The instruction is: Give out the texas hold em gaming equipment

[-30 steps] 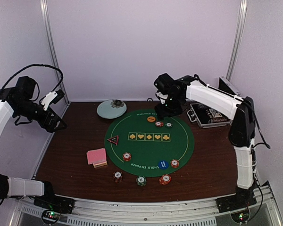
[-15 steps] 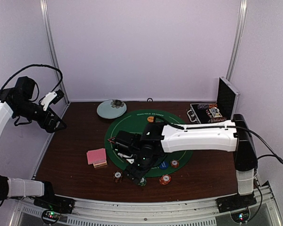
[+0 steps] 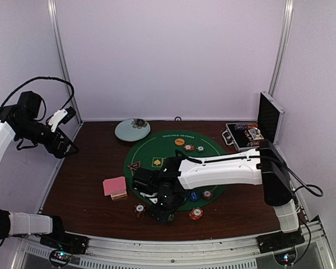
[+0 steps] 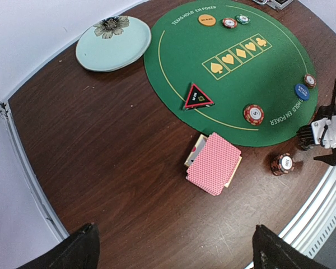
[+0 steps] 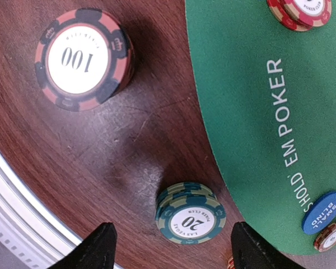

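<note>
My right gripper (image 5: 173,249) (image 3: 161,211) is open, low over the table's near edge. A green striped chip stack (image 5: 190,220) lies between its fingertips (image 5: 98,246), apart from both. A dark-red chip stack (image 5: 81,59) (image 3: 139,210) lies left of it. The green mat (image 3: 213,168) holds the blue disc button (image 3: 194,196), red chips (image 3: 207,194), the orange disc button (image 3: 180,142) and the red-black triangle marker (image 4: 197,97). The pink-backed cards (image 4: 214,163) (image 3: 115,187) lie off the mat's left. My left gripper (image 3: 69,147) (image 4: 176,252) hangs open, high at the far left, holding nothing.
A pale blue-green plate (image 3: 132,129) stands at the back, left of the mat. An open silver-and-black case (image 3: 246,136) stands at the back right. My right arm (image 3: 224,168) lies across the mat's near half. A metal rail (image 3: 157,246) runs along the near edge.
My right arm has swung from the mat's far side down to the near edge, over the green chip stack. The left arm has not moved.
</note>
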You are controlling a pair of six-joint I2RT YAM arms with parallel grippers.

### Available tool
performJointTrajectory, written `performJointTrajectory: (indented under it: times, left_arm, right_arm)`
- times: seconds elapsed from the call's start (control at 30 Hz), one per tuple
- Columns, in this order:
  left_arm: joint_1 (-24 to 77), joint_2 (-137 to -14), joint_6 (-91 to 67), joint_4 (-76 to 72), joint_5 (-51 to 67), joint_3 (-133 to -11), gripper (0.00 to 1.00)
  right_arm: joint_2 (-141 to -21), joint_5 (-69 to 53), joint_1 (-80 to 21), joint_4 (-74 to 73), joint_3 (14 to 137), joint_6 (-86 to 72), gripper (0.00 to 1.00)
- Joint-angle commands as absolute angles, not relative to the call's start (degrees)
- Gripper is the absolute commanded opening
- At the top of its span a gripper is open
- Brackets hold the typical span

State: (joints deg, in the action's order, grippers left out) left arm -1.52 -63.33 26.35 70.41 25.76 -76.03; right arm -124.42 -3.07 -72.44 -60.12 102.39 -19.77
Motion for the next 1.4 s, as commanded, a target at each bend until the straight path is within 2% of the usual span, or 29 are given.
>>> performJointTrajectory:
  times: [0.0, 0.53, 0.87, 1.37]
  left_arm:
    - [-1.86, -63.13, 26.74, 69.79, 26.42, -76.03, 0.98]
    - [-1.90, -63.39, 26.89, 69.79, 26.17, -76.28, 0.98]
    - [-1.89, -63.39, 26.89, 69.83, 26.28, -76.20, 0.98]
    - [-1.86, -63.23, 26.98, 69.80, 26.35, -76.04, 0.98]
  right_arm:
    - [-125.35, -3.35, -71.51, -59.11, 101.51, -19.86, 0.73]
    - [-126.36, -4.39, -70.31, -57.74, 100.55, -19.60, 0.60]
    - [-125.66, -4.08, -70.15, -58.34, 101.14, -19.60, 0.45]
    - [-124.12, -2.89, -70.16, -62.52, 105.26, -18.78, 0.42]
